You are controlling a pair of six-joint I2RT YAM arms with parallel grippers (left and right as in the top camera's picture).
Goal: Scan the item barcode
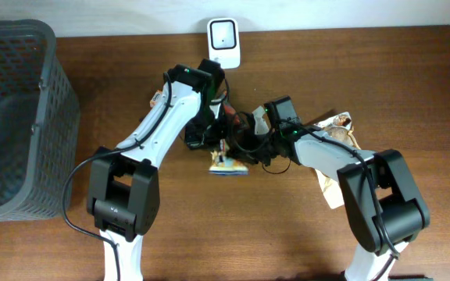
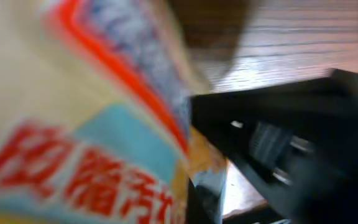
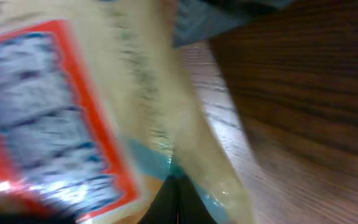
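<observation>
The item is a cream snack packet (image 1: 229, 162) with red and blue print, held above the table's middle between both arms. It fills the left wrist view as a blurred packet (image 2: 86, 124) with red characters. My left gripper (image 1: 212, 144) is shut on its edge, and a dark finger (image 2: 202, 208) shows at the bottom. My right gripper (image 1: 246, 147) is also shut on the packet (image 3: 73, 106), with its fingertips (image 3: 179, 202) pinching the lower seam. The white scanner (image 1: 223, 43) stands at the table's back edge. I cannot make out the barcode.
A dark mesh basket (image 1: 18, 117) stands at the far left. Another snack packet lies to the right, partly under the right arm. The right gripper's black body (image 2: 291, 143) crosses the left wrist view. Dark wooden table (image 1: 233, 234).
</observation>
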